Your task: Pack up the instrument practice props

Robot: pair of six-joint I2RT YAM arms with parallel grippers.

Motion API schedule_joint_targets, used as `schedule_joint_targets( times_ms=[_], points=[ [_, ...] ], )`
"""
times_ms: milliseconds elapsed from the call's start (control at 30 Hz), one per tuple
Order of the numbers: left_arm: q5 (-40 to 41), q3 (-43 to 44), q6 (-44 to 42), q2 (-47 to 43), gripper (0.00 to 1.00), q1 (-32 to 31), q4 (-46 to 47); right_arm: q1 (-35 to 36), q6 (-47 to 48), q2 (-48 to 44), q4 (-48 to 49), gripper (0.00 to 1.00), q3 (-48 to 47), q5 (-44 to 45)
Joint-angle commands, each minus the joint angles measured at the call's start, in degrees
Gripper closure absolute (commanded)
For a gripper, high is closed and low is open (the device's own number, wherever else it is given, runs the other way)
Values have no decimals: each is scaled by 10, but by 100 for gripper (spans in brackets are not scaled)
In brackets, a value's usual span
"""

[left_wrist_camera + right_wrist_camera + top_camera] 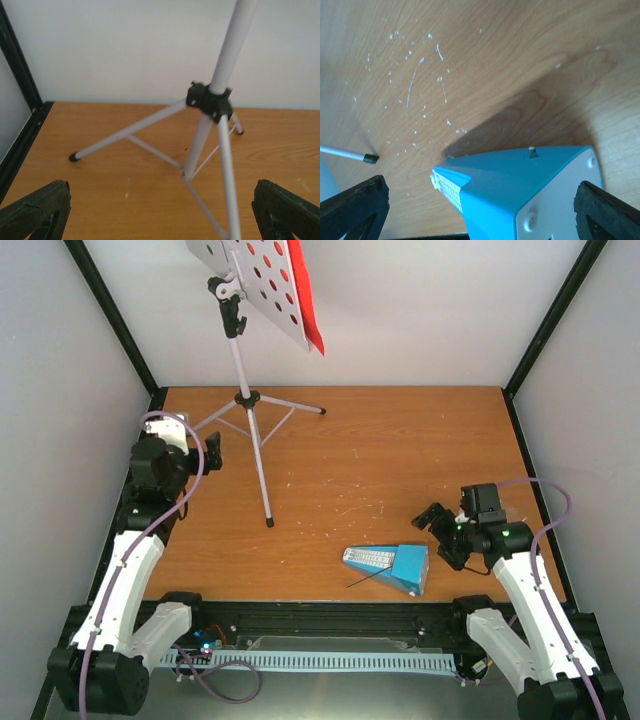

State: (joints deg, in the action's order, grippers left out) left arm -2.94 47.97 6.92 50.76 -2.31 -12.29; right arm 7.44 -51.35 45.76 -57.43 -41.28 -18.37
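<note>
1. Because the tall white hole-punched metal music stand on silver tripod legs (pixel 247 398) stands fully unfolded on the brown wooden table (pixel 400 440), the packing looks barely begun.
2. A red music sheet (pixel 316 335) lies against the stand's tilted desk, high above the tripod. No green sheet can be made out in any view.
3. The small blue wedge-shaped metronome with a white base (pixel 395 565) lies on its side well to the right of the stand and nearer than its front foot. Its thin dark rod points out on the side facing the stand.
4. The left arm's fingers (pixel 35 210) are spread wide and hold nothing. They sit just left of the stand's legs, facing the tripod hub without touching it.
5. The right arm's fingers (pixel 355 205) are likewise spread wide and empty. They hover over the metronome on the side away from the stand.
6. By my judgement everything is left to do: take the sheet off the stand, fold the stand and stow the metronome. No box or case shows, so I cannot tell where the things should go.
</note>
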Motion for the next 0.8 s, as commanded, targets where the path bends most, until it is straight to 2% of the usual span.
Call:
schedule_joint_targets(
  times_ms=[0, 267, 467, 600, 767],
  points=[
    [43, -25, -18, 1, 1, 4, 53, 25, -55, -33, 29, 2, 43, -56],
    [26, -29, -18, 6, 1, 3, 61, 148, -163, -73, 91, 10, 96, -52],
    [33, -33, -20, -2, 1, 4, 62, 263, -252, -66, 203, 11, 133, -20],
    [33, -31, -19, -6, 1, 4, 56, 337, -237, 4, 238, 9, 99, 25],
    [34, -37, -16, -24, 0, 4, 57, 377, -145, 54, 174, 4, 17, 75]
  ],
)
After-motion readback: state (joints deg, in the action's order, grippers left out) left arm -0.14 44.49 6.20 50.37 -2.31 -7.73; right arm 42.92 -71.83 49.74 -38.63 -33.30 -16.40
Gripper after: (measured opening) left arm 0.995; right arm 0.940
